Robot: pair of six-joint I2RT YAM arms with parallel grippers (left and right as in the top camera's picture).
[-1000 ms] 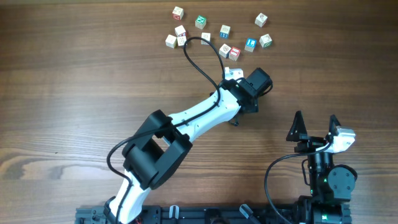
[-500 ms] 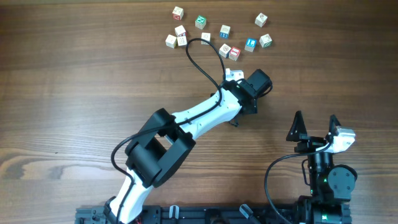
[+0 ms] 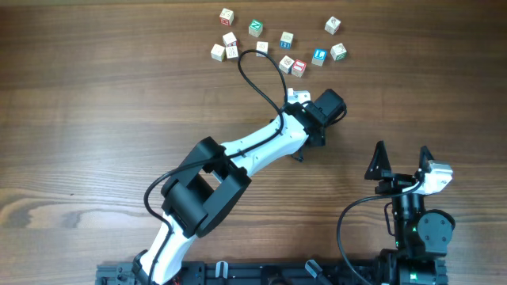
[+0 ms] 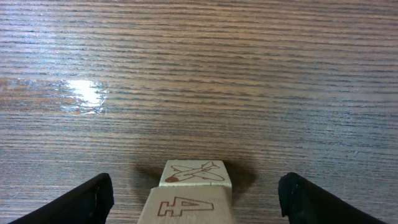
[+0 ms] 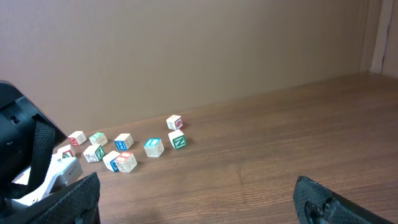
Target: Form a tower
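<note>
Tower point(image 4: 188, 204) of two; twelve loose cubes point(image 3: 287, 38)

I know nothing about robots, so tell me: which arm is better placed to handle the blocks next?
Left. The left gripper hangs open around two cubes, near the loose cubes; the right gripper sits open back by its base, far from any.

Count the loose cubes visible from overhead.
12 cubes, all on the table's far side: four left, two by the cable loop, six right. The left pincer hides another pair, seen only from its wrist.
</note>
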